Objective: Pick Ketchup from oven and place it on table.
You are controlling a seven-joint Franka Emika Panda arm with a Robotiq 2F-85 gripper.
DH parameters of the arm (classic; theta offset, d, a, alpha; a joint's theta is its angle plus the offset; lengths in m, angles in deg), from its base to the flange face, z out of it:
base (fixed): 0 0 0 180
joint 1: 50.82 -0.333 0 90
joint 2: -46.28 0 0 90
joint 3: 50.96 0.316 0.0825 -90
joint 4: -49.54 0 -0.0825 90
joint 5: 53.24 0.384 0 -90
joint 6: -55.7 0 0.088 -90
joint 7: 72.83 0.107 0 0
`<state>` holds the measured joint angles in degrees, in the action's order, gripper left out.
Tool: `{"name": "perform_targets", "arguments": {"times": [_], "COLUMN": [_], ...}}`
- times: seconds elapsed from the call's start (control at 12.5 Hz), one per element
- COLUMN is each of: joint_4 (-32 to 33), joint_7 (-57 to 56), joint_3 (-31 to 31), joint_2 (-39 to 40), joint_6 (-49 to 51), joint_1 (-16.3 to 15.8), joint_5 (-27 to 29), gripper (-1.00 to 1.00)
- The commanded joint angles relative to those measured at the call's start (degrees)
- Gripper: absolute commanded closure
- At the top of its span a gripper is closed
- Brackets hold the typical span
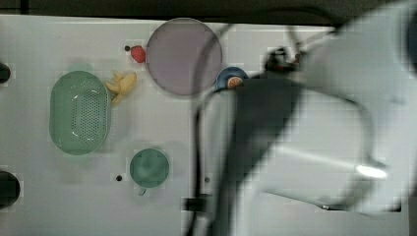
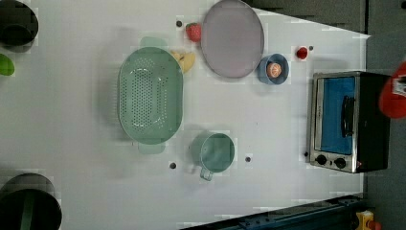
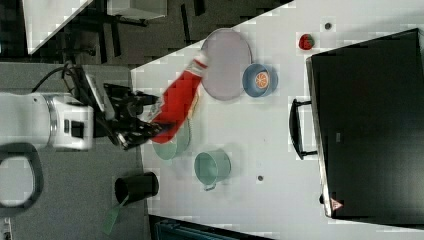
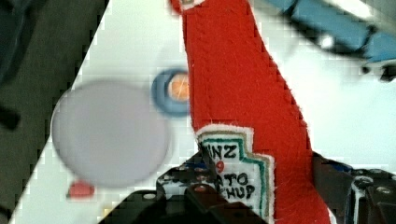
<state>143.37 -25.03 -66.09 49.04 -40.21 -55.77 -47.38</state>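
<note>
status: the pick is done. the ketchup (image 3: 177,102) is out of the oven (image 2: 344,120) and held in the air by the pincer (image 3: 150,131), which pinches the body of the bottle at the label. you still have to lower it and release it; no part of it touches the tabletop (image 2: 268,124) yet.

position: in the right view the bottle hangs over the tabletop's edge nearest the arm, above the green colander (image 2: 149,96) and well apart from the oven at the right view's right. its neck points toward the grey plate (image 3: 227,64) and the blue bowl (image 3: 260,80). in the left view the oven door appears shut, and part of the red bottle (image 2: 393,93) shows at the left view's right edge.

appearance of the ketchup (image 4: 233,93): in the wrist view it reads as a soft, felt-like red body with stitched seams, tapering to a narrow neck with a white cap end. the label (white with a green border and dark lettering) sits near the pincer's fingers (image 4: 208,161).

remaining: pick a bare patch of tabletop, judged best between the green cup (image 3: 212,167) and the oven, then set the bottle down and spread the pincer.
</note>
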Motion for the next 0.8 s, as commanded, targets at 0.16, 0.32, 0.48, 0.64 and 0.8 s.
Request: {"name": "perform_targets", "arguments": {"times": [0.16, 0.32, 0.48, 0.64, 0.8], "joint_4": [9.24, 19.28, 25.31, 30.78, 33.72], "joint_7": [0.03, 0.03, 0.04, 0.04, 0.04], "joint_3": [4.62, 5.59, 5.43, 5.72, 5.72], "joint_2": [0.91, 1.43, 2.81, 5.84, 12.49], "joint_6": [-6.31, -14.64, -21.8, -29.94, -38.83], "joint_1": [-2.16, -2.17, -2.13, -2.17, -2.17], "joint_5": [-2.93, -3.77, -3.77, -3.77, -3.75], "gripper": [-0.21, -0.21, -0.21, -0.21, -0.21]}}
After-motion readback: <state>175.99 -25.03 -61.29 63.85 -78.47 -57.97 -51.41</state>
